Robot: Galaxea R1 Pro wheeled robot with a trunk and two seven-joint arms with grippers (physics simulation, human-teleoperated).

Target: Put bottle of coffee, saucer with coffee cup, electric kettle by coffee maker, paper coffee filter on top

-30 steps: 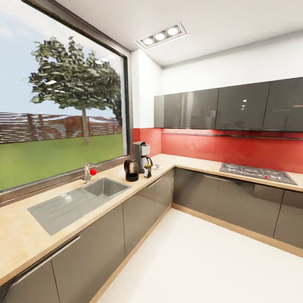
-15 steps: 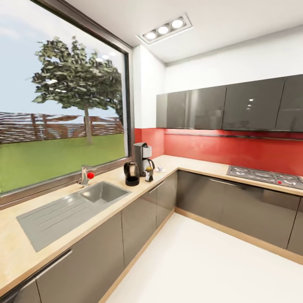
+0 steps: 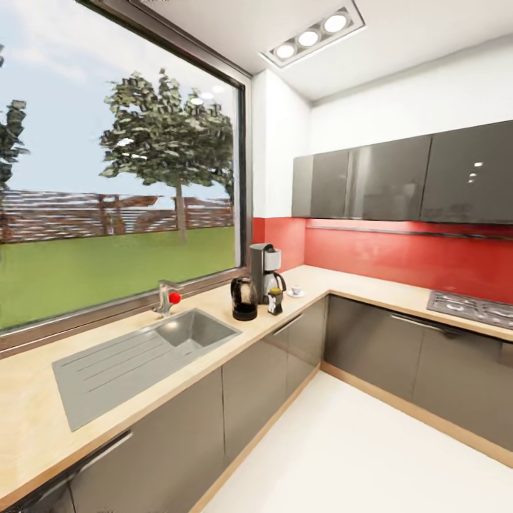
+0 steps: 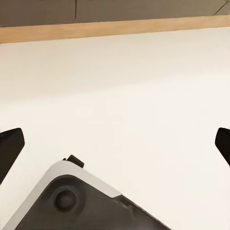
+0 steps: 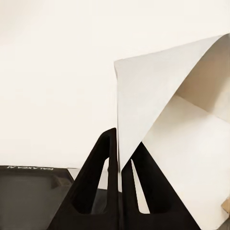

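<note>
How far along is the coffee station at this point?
Mostly done: the kettle, the bottle and the cup on its saucer stand beside the coffee maker on the countertop. In hand: the right gripper pinches the paper filter. Left: setting it on the coffee maker.

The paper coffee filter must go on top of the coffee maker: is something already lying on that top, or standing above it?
Nothing visible. The right gripper holds the paper coffee filter; the coffee maker has a bare top, open wall above.
</note>
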